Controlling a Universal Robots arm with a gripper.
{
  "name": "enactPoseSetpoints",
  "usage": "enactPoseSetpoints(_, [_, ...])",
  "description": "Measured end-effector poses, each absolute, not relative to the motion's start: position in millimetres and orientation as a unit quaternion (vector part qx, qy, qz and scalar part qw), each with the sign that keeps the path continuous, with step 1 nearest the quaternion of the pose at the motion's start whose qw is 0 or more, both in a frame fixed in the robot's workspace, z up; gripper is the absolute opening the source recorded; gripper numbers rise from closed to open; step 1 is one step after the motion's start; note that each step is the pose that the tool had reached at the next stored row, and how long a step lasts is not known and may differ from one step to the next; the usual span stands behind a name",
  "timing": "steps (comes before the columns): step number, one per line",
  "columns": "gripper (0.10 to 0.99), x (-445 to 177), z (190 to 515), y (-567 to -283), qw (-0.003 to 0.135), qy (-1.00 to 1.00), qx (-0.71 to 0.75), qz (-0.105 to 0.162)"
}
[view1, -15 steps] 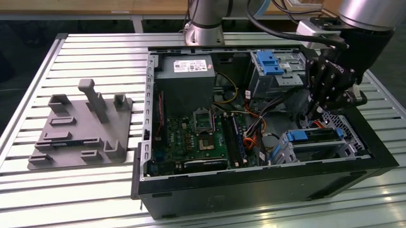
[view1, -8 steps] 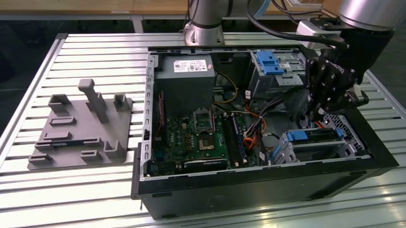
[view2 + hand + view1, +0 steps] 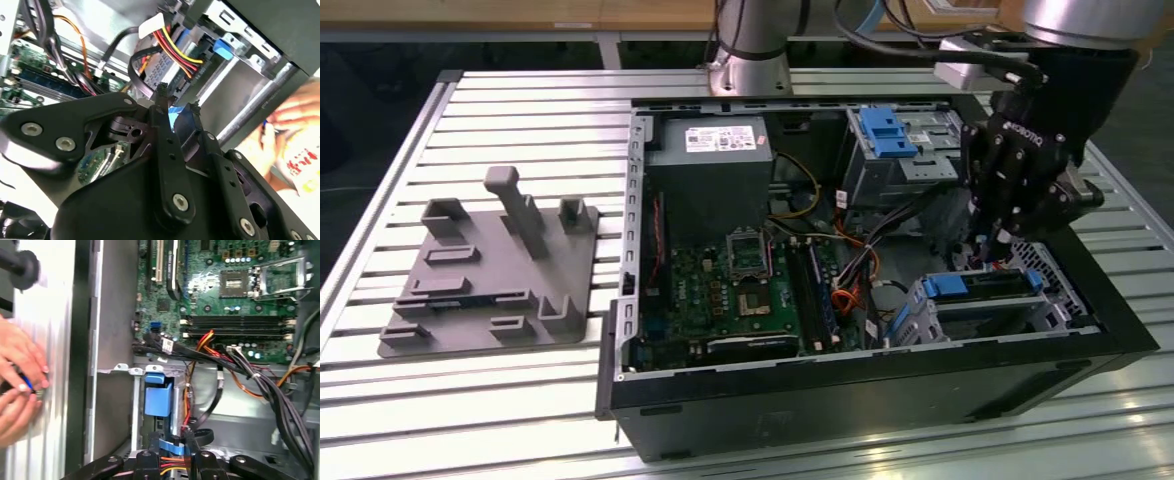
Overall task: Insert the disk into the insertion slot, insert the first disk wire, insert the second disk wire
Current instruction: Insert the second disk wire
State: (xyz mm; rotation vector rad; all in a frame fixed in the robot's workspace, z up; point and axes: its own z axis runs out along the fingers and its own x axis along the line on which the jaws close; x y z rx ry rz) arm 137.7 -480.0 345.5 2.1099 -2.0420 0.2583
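Exterior view has the disk (image 3: 983, 287) already sitting in the insertion slot (image 3: 1051, 272), at the corner of the computer case (image 3: 854, 400) toward that view's right, so the first step looks done to me. The tool (image 3: 997, 238) hangs just over it. In the first wrist view its fingers are part open, holding nothing, close by the disk. Whether either wire is plugged in yet, I can't tell. Somebody's hands (image 3: 20, 385) are busy outside the case.
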Motion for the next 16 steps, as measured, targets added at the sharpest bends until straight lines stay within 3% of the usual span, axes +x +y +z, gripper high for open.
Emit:
enactPoseSetpoints(8, [0.333, 138, 347, -450, 0.123, -0.686, 0.708, 0.112])
enactPoseSetpoints(16, [0.333, 136, 346, -438, 0.173, -0.676, 0.698, 0.16])
